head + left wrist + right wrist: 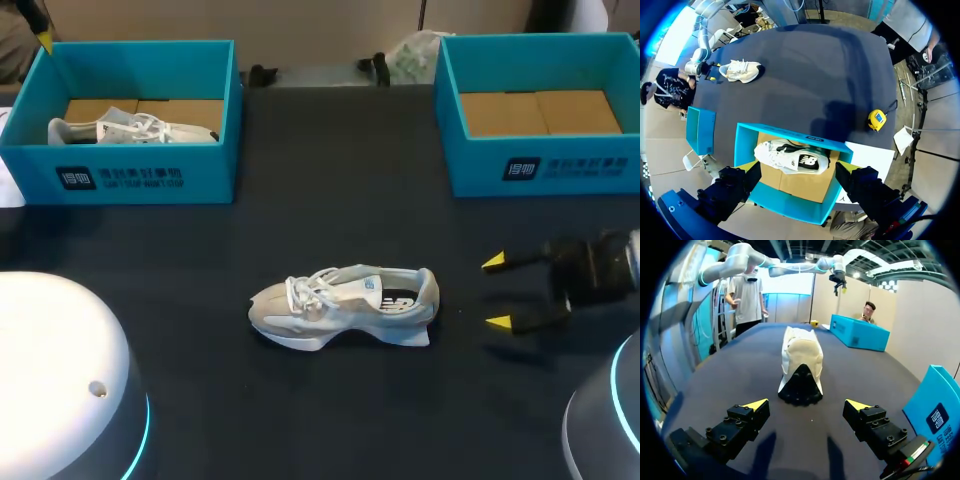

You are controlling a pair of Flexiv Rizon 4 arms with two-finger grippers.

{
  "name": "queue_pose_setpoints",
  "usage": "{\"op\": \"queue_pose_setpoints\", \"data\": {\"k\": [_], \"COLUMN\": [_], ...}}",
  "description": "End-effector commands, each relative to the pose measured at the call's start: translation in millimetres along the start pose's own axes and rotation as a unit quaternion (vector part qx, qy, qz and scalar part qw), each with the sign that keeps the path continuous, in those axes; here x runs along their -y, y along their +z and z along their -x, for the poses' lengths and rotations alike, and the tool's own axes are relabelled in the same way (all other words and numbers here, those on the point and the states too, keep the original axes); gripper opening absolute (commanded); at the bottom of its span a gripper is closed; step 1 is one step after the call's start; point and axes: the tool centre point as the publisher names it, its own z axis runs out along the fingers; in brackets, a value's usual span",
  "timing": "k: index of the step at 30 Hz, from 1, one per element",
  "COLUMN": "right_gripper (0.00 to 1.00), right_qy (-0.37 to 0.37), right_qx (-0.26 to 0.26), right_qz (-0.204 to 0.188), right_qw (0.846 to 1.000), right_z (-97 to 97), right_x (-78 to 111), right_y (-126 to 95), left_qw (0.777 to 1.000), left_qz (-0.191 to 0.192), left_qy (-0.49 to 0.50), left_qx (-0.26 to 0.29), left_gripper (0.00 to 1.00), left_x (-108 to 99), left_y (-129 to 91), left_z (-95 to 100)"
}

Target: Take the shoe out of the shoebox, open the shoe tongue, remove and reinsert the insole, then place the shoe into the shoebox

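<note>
A grey-white sneaker (pixel 345 305) stands on its sole near the middle of the black table (pixel 330 200), toe toward my left, outside both boxes. The right gripper (pixel 496 292) hangs just beyond its heel, fingers wide apart and holding nothing. The right wrist view looks straight at the dark heel, with the shoe ahead of the yellow tips, not between them.

At the table's far left the teal left shoebox (pixel 215 170) holds a second sneaker (pixel 130 130) standing on its sole on a cardboard floor. The right shoebox (pixel 470 170) shows its cardboard floor.

The left wrist view shows the left gripper (pixel 796 167) whole: it hovers above the left shoebox, fingers apart, touching nothing. That view also shows a yellow tape measure (pixel 877 120) on the table near that box, and a white sheet (pixel 870 155) at the box's corner.
</note>
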Motion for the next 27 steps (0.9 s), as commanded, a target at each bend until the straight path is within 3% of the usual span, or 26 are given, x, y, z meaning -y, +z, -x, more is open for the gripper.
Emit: {"op": "queue_pose_setpoints", "data": {"k": [1,10,27], "right_gripper": [1.00,1.00,1.00], "right_qy": [0.001,0.009,0.036], "right_qx": [0.004,0.005,0.014], "right_qz": [0.001,0.008,0.031], "right_qw": [1.000,1.000,0.999], "right_z": [1.5,7.5,-16.7], "right_x": [1.3,-6.6,-17.2], "right_y": [13.7,41.2,82.0], "left_qw": [1.000,1.000,1.000], "left_qz": [0.001,0.001,0.001], "left_qy": [0.000,0.000,0.000], "left_qx": [-0.001,-0.001,-0.001], "left_gripper": [1.00,1.00,1.00], "left_x": [0.9,0.9,0.9], "left_y": [-0.4,-0.4,-0.4], "left_z": [0.2,0.2,0.2]}}
